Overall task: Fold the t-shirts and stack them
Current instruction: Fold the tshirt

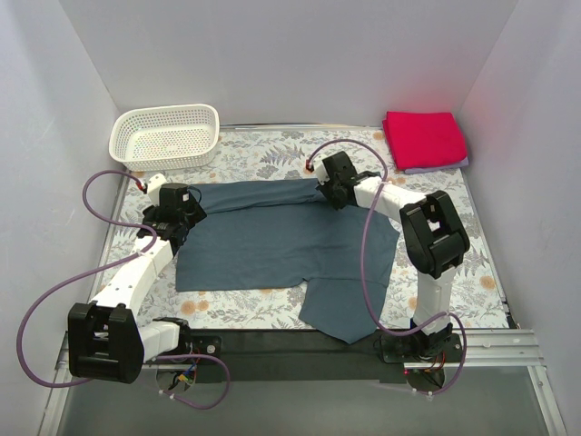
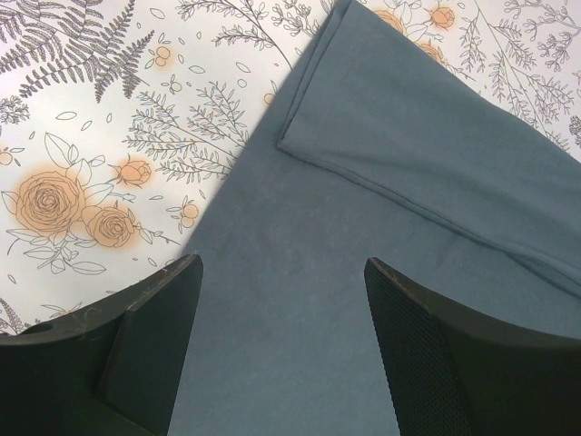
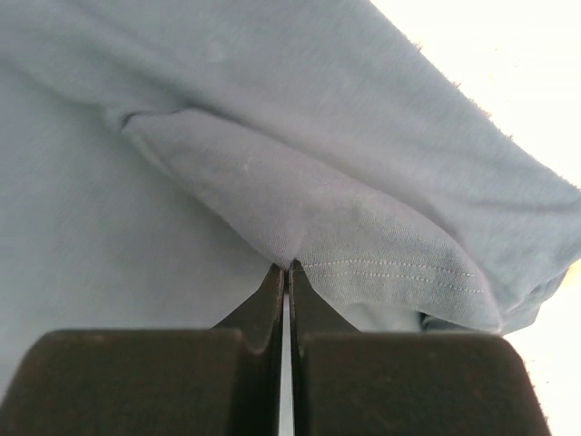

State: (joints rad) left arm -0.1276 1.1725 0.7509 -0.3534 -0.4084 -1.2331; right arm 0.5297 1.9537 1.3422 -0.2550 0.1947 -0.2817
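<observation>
Pinching perhaps a sleeve hem [image 3: 390, 269], right claw [image 3: 288, 269] grips blue-grey shirt [image 1: 272, 247].

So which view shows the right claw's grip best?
The right wrist view: the right claw is shut on a fold of the blue-grey t-shirt beside its stitched hem. The top view shows only the claw's body at the shirt's far edge, its tips hidden. The left wrist view misses it entirely.
</observation>
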